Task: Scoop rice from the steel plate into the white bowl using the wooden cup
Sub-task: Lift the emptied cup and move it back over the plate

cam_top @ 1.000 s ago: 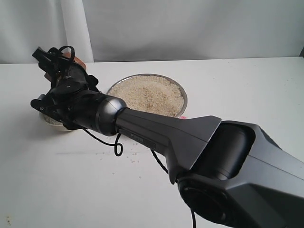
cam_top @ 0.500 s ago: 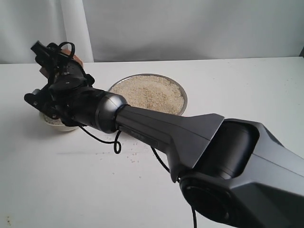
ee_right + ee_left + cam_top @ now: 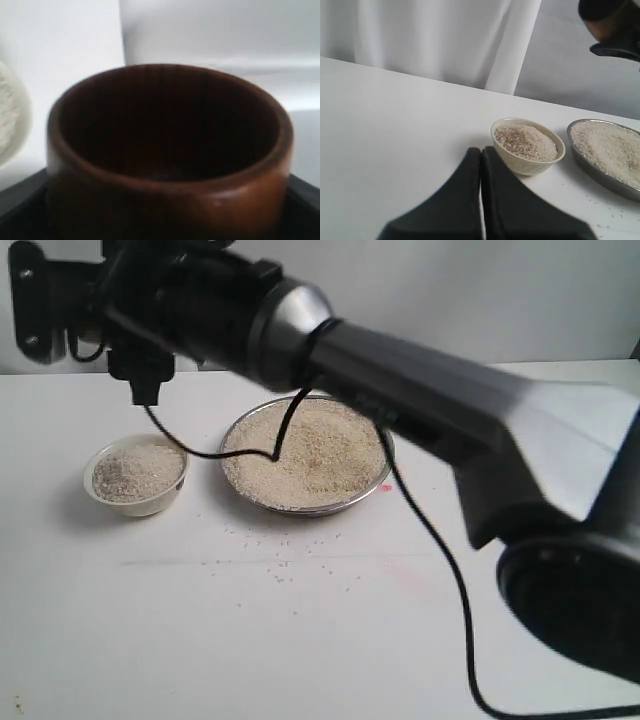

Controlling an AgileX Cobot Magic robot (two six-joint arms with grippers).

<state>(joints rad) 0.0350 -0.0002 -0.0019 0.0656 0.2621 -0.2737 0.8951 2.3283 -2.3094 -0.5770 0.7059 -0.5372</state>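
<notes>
A: What changed?
B: Your right tool [image 3: 165, 220] has lifted off the bowl [image 3: 140, 503], gripping the cup [image 3: 165, 155], which looks empty. Bowl holds rice [image 3: 135, 470]; plate [image 3: 300, 508] beside it stays heaped.
A: Left tool [image 3: 481, 165]?
B: Pinched together, idle. You're due another scoop.

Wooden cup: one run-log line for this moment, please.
wooden cup: gripped in right hand, aloft, looks empty | white bowl: rice heaped | steel plate: holds rice | left hand: shut, empty
</notes>
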